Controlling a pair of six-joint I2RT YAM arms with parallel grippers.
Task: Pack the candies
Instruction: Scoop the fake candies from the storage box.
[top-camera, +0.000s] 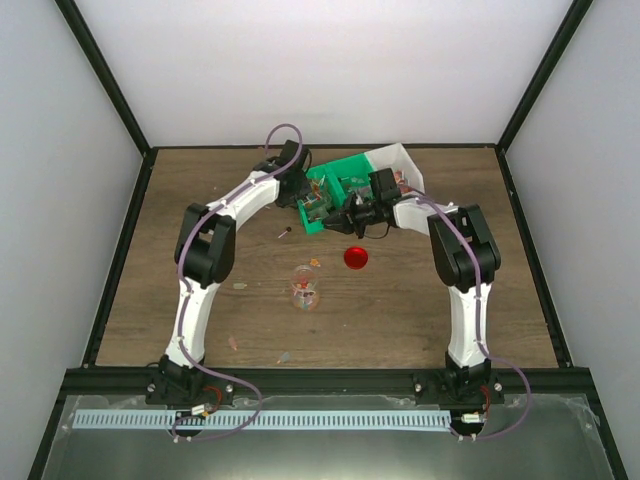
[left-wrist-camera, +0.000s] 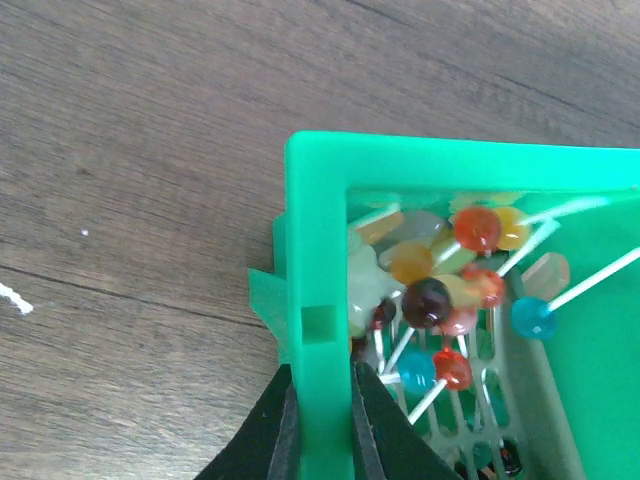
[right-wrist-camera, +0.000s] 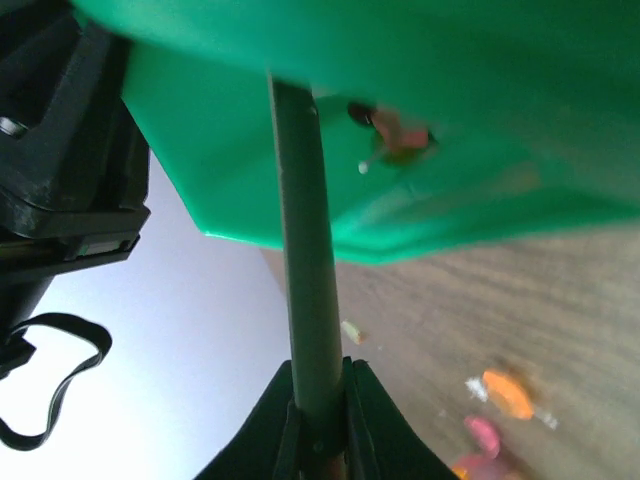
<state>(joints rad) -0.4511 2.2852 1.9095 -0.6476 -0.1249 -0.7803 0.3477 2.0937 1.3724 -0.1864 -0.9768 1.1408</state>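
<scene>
Candies crowd the scoop, its wall pinched by the left gripper; the right gripper clamps a rod. Tilting unevenly could spill them past the jar.

i see a bright green bin; its candies are orange, red, teal, dark maroon and pale green, on white sticks. the lid is red, the rod grey, the table brown wood-grain.
</scene>
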